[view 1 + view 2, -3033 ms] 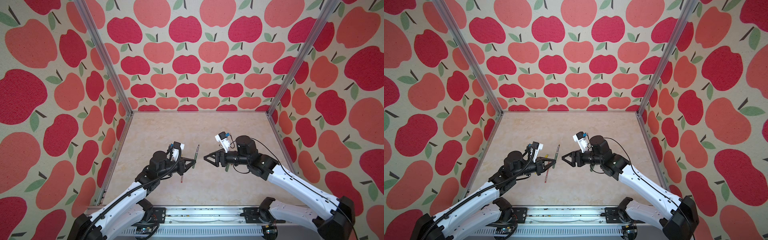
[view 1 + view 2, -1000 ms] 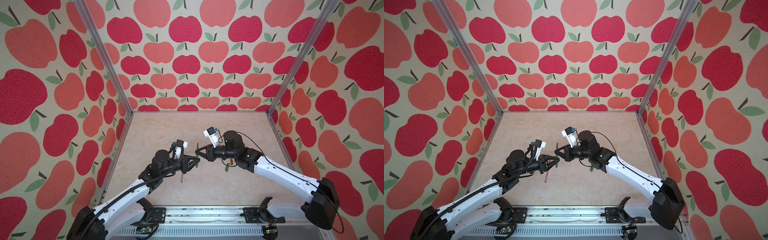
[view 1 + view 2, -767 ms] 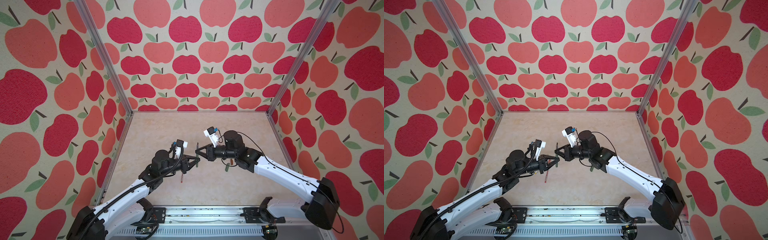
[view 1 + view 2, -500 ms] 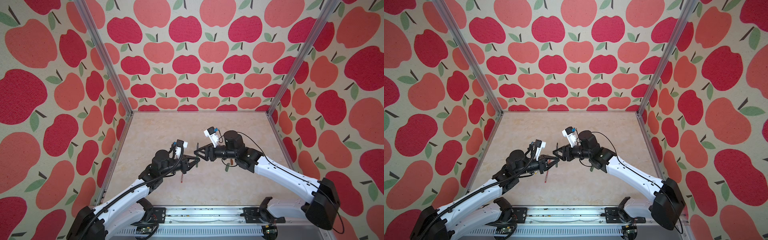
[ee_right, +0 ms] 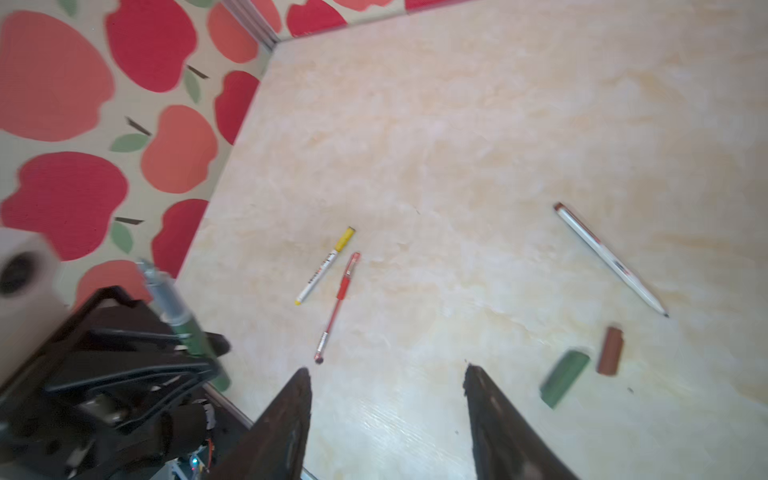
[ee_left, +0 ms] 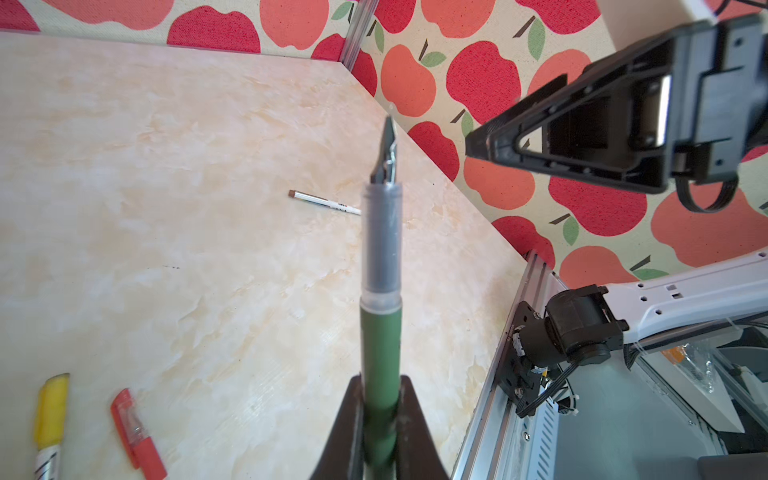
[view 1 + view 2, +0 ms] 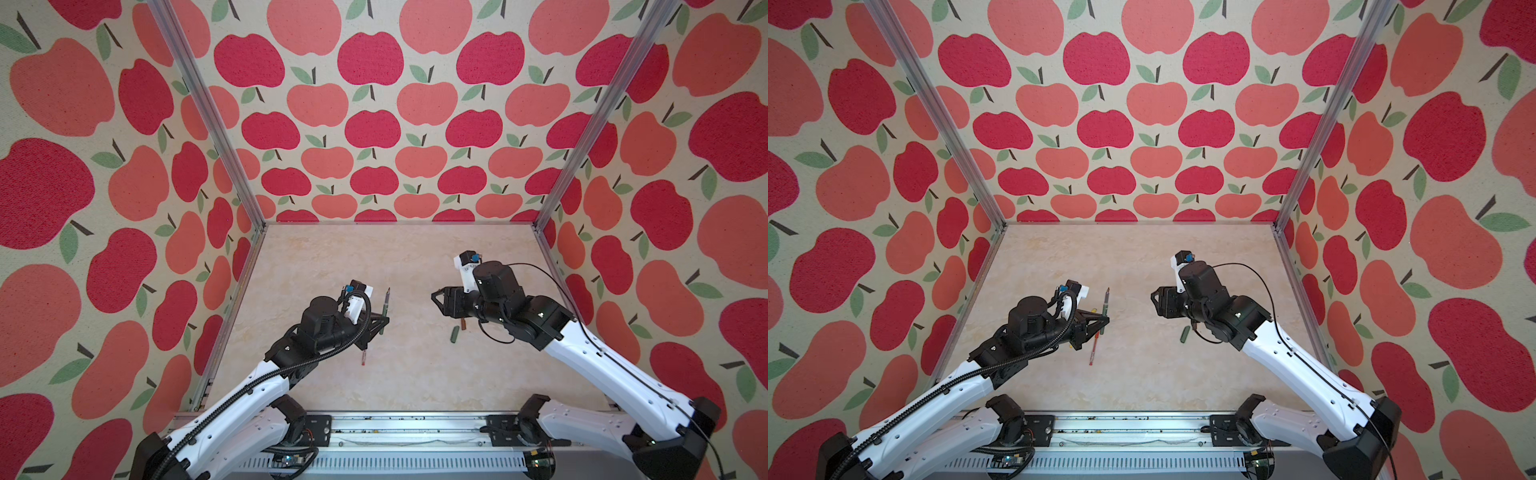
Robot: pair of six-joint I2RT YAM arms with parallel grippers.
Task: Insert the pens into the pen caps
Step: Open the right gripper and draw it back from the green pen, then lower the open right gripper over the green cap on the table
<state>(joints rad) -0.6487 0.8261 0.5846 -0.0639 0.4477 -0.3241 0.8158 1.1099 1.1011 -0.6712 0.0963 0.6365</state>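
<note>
The green pen [image 7: 385, 307] is raised off the table [image 7: 332, 257], nib bare. The left gripper [image 7: 380, 323] holds it by its lower end, fingers clamped tight around the barrel. We see the right gripper [image 5: 386, 370] facing it from well apart, its jaws spread and holding nothing. The green cap [image 5: 565, 378] lies on the table just beside the brown cap [image 5: 610, 350], near the right gripper. A red pen [image 5: 338, 303] and a white pen with a yellow end [image 5: 322, 268] lie side by side near the left gripper. We find the white pen with a dark tip [image 5: 611, 259] farther off.
</note>
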